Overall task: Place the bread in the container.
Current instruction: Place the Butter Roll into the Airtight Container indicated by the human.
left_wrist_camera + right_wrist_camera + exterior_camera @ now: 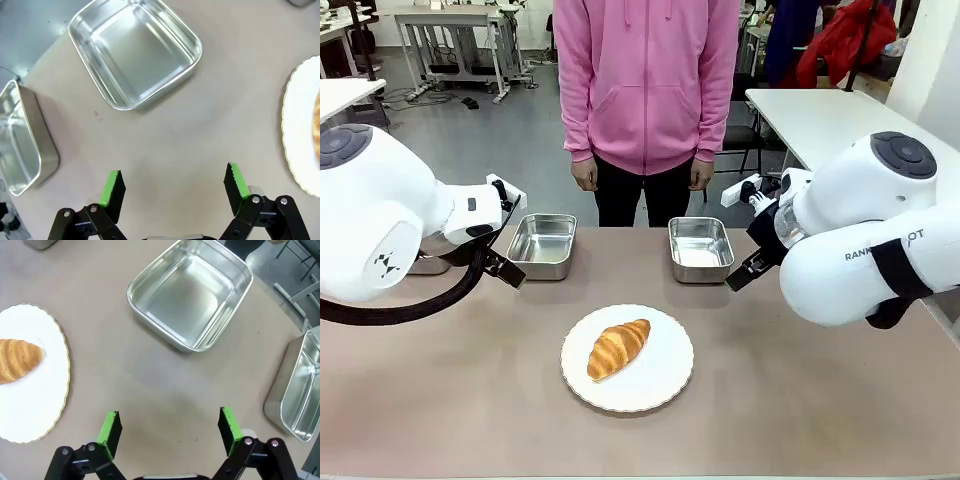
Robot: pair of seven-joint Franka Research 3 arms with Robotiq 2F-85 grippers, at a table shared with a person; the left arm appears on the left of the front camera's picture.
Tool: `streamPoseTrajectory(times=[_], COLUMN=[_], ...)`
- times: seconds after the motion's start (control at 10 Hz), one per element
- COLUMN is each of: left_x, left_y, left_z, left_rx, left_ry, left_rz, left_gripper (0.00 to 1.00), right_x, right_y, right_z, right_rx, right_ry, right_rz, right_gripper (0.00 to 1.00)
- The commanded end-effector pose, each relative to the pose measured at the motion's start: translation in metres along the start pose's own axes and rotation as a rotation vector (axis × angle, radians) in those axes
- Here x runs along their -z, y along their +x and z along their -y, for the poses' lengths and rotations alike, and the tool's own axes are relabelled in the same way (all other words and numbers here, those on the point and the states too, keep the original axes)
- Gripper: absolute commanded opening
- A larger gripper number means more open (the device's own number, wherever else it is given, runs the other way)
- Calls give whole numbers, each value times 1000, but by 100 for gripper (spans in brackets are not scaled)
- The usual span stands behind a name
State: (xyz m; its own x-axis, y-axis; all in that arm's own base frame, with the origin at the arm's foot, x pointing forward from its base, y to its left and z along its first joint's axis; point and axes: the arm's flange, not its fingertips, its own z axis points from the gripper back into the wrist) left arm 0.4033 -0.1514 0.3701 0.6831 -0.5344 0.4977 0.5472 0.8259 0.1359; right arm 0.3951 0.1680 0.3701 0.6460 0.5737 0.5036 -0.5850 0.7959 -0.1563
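Observation:
The bread, a golden-brown croissant, lies on a round white plate in the middle of the table. Two shiny steel containers stand behind it, one at the back left and one at the back right, both empty. In the left wrist view my left gripper hangs open over bare table, short of a container. My right gripper is also open above bare table, with a container ahead of it and the bread off to its left. Nothing is between either pair of fingers.
A person in a pink hoodie stands at the far side, hands down. Another steel pan sits at the table's left end and one more at the right end. Both bulky arms flank the plate.

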Motion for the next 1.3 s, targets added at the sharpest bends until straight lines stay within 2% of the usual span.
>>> streamPoseTrajectory(times=[0.0,0.9,1.0,1.2], left_x=[0,0,-21,-73], left_y=[0,0,16,44], left_z=[0,0,-17,-64], left_rx=[0,0,30,140], left_ry=[0,0,-57,-160], left_rz=[0,0,51,55], left_gripper=[100,100,100,100], right_x=[0,0,0,-55], right_y=[0,0,0,30], right_z=[0,0,0,49], right_rx=[0,0,-1,-25], right_ry=[0,0,0,-4], right_rz=[0,0,0,18], right_gripper=[100,100,100,100])
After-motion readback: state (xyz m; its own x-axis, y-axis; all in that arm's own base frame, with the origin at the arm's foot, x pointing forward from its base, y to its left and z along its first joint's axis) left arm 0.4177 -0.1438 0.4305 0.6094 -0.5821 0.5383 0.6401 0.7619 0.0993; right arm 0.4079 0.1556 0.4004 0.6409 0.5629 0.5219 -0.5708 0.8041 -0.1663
